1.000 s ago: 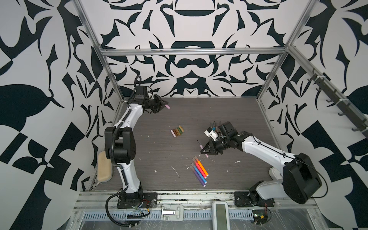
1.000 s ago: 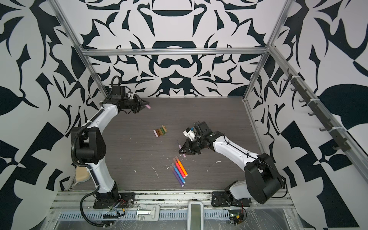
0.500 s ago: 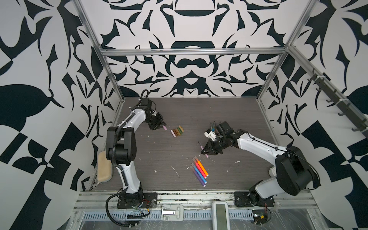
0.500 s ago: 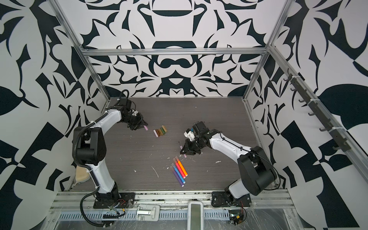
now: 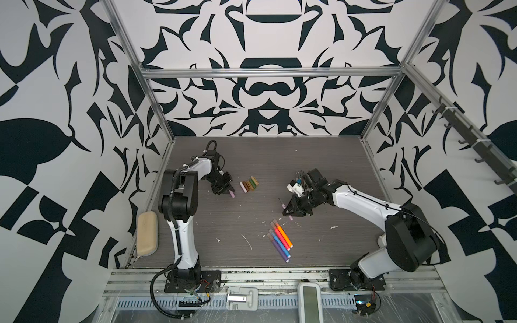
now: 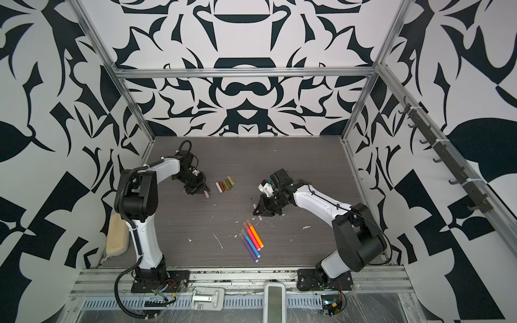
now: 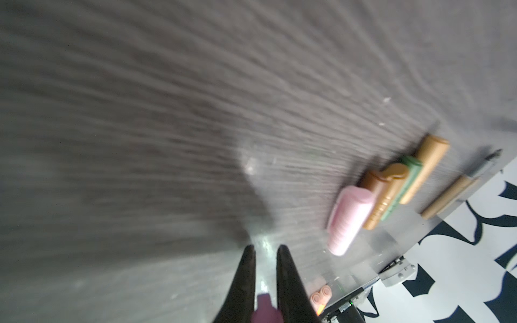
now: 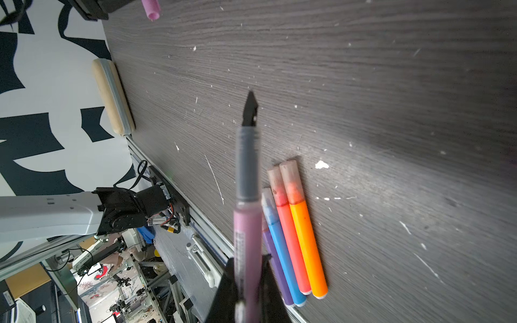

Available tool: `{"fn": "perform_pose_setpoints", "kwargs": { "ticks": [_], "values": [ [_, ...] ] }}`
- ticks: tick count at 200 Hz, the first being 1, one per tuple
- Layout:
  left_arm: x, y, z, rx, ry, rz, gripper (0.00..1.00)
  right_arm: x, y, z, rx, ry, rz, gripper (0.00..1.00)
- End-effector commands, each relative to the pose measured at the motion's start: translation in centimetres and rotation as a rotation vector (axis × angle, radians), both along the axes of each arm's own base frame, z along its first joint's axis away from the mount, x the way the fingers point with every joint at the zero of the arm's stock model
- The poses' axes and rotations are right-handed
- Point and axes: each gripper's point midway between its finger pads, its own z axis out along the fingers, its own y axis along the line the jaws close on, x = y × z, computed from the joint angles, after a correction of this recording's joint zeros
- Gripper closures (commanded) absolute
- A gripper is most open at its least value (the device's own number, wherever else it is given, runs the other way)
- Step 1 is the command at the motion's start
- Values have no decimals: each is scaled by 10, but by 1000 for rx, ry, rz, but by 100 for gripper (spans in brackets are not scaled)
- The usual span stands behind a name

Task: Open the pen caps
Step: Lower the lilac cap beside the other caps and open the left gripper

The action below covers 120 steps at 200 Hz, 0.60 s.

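Left arm stretched low. Left gripper [image 5: 227, 190] clamped on a stubby pink plastic cap [image 5: 232, 193], near the row of pink, brown, olive and tan caps [image 5: 249, 184]. Right gripper [image 5: 289, 214] closed on an uncapped pink pen body [image 8: 246, 223] with a black tip. Dark grey wood-grain tabletop [image 5: 321, 156] with white flecks, black-and-white patterned walls [image 5: 265, 106]. Barrel print unreadable.

Grey wood-grain table [image 5: 251, 156], row of pen caps [image 5: 248, 184] (touching), four pens [image 5: 281, 237]
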Motion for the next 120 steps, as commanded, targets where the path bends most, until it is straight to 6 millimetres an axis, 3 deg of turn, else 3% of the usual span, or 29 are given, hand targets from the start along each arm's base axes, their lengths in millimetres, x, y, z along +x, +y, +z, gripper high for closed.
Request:
{"fn": "perform_pose_setpoints", "kwargs": {
  "ticks": [1, 120],
  "values": [
    [0, -6, -2, 5, 17, -32, 88, 5, 3, 13, 16, -32, 14, 100],
    [9, -17, 0, -20, 12, 0, 73, 4, 2, 14, 7, -37, 30, 100]
  ]
}}
